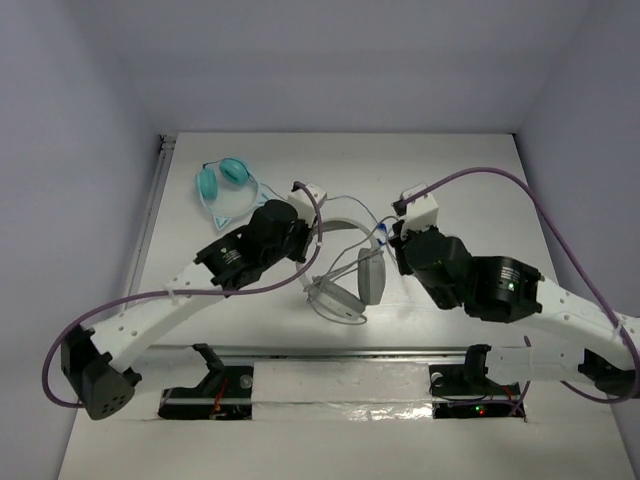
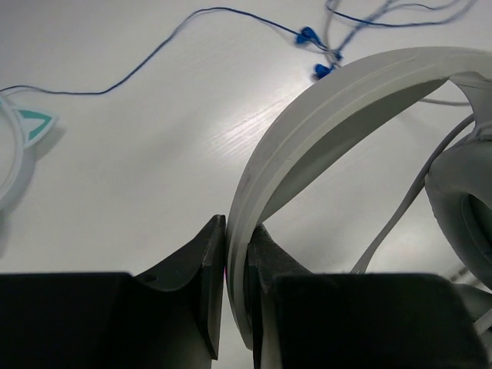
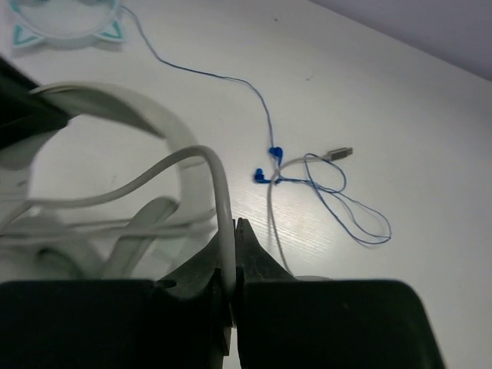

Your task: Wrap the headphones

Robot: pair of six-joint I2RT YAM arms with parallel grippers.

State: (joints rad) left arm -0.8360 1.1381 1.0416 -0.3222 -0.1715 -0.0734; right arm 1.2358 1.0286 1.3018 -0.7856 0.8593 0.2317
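Note:
The white-and-grey headphones (image 1: pixel 345 218) hang in the air over the table's middle, with their oval cups (image 1: pixel 371 276) toward the near side. My left gripper (image 1: pixel 306 236) is shut on the headband (image 2: pixel 346 100), which passes between the jaws in the left wrist view (image 2: pixel 237 254). My right gripper (image 1: pixel 393 240) is shut on the thin white cable (image 3: pixel 219 184), which rises in an arc from the jaws (image 3: pixel 234 234) toward the headband (image 3: pixel 138 108). More cable loops lie around the cups (image 3: pixel 115 227).
Teal cat-ear headphones (image 1: pixel 225 182) lie at the back left, also in the left wrist view (image 2: pixel 15 146) and the right wrist view (image 3: pixel 69 23). A thin blue earbud cord (image 3: pixel 269 165) with a plug (image 3: pixel 340 152) lies behind the headphones. White walls surround the table.

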